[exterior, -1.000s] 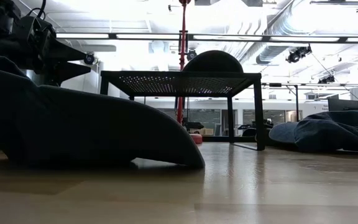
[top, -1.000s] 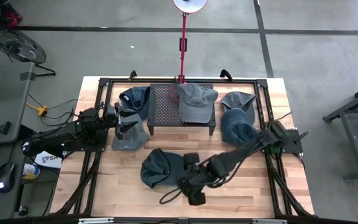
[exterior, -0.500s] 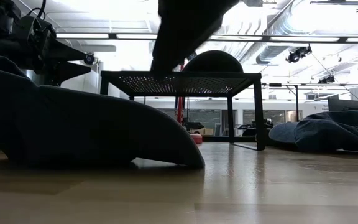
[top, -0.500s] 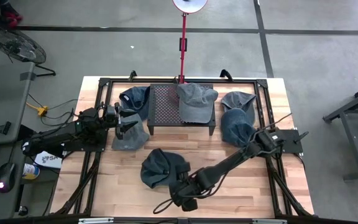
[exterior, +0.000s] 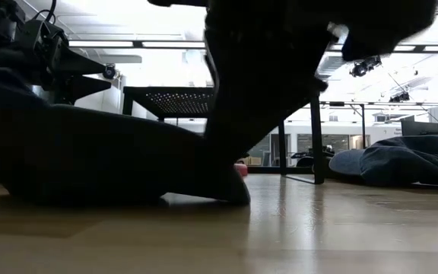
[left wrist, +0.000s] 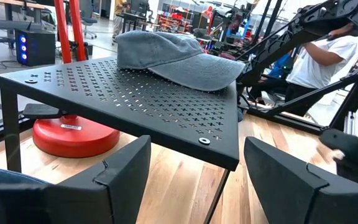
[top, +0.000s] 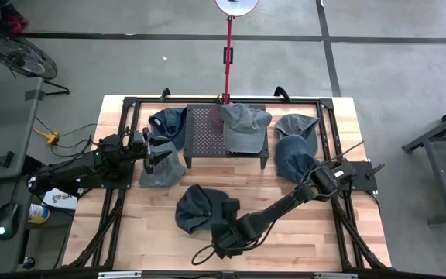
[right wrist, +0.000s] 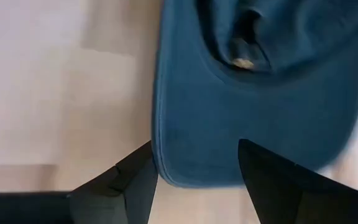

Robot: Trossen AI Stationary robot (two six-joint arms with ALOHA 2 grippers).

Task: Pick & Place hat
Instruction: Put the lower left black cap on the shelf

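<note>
Hat (top: pixel 196 208) in dark blue denim sits on the wooden table (top: pixel 285 225), near the front edge and a bit left of centre — brim pointing toward the right gripper (top: pixel 221 242), which hovers right at that brim. In the right wrist view the brim's curved edge (right wrist: pixel 253 124) lies between the two dark fingers (right wrist: pixel 126 186), which are spread wide and haven't got hold of anything. Low view is blocked in its upper middle by that arm's dark bulk, with the hat's slope (exterior: pixel 112 164) behind it.

Further back there's a black perforated stand (top: pixel 207 132) with a lighter grey cap (top: pixel 244 126) lying on its right part. More denim caps around it — one left of the stand (top: pixel 169 122), one in front of that (top: pixel 163 169), two on the right side (top: pixel 296 147).

Left gripper (top: pixel 155 153) waits above the caps left of the stand, fingers apart and empty, facing the stand (left wrist: pixel 135 93). A red pole (top: pixel 228 54) rises behind the stand.
</note>
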